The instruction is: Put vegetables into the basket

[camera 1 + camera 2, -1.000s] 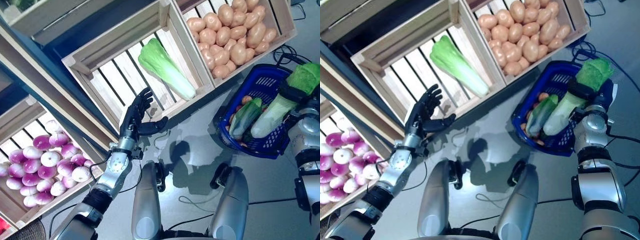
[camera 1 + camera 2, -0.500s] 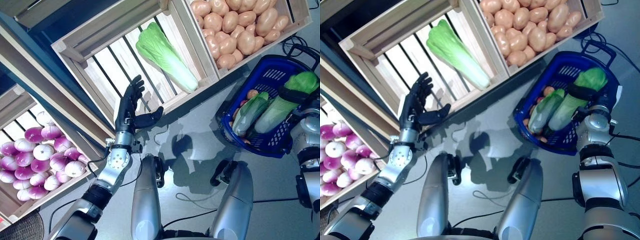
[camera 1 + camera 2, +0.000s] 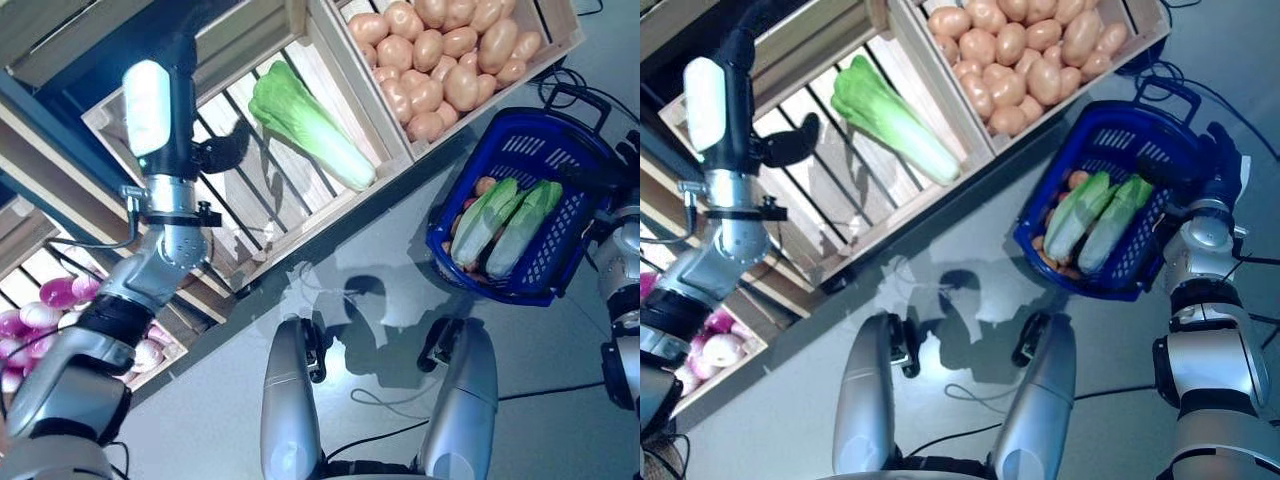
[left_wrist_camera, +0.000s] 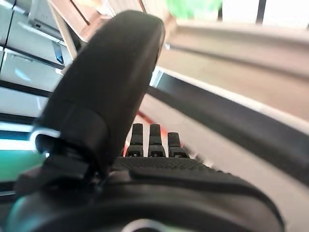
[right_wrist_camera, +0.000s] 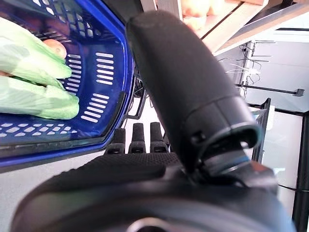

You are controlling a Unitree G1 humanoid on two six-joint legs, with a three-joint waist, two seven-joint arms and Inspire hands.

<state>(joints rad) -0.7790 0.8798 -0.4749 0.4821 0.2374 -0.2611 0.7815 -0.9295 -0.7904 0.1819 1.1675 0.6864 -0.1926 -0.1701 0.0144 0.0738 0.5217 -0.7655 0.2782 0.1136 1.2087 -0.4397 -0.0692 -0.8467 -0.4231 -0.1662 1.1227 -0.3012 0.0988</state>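
Note:
The blue basket (image 3: 566,135) stands on the floor at the right. Two long green cabbages (image 3: 485,220) (image 3: 526,228) lie side by side in it on small orange round vegetables (image 3: 484,186); they also show in the right wrist view (image 5: 36,99). My right hand (image 3: 1218,165) is open and empty beside the basket's right rim (image 5: 118,72). My left hand (image 3: 178,140) is open, raised with straight fingers (image 4: 150,140) over the slatted wooden crate (image 3: 250,205). A green cabbage (image 3: 305,125) lies in that crate, just right of the hand and apart from it.
The wooden stand runs across the back with a crate of potatoes (image 3: 450,60) above the basket and a crate of purple-white turnips (image 3: 40,310) at the lower left. A grey floor (image 3: 380,240) lies between the stand and the basket.
My right hand has let go of the cabbage, which now lies in the basket beside the other. My left hand has risen over the crate. The camera has shifted.

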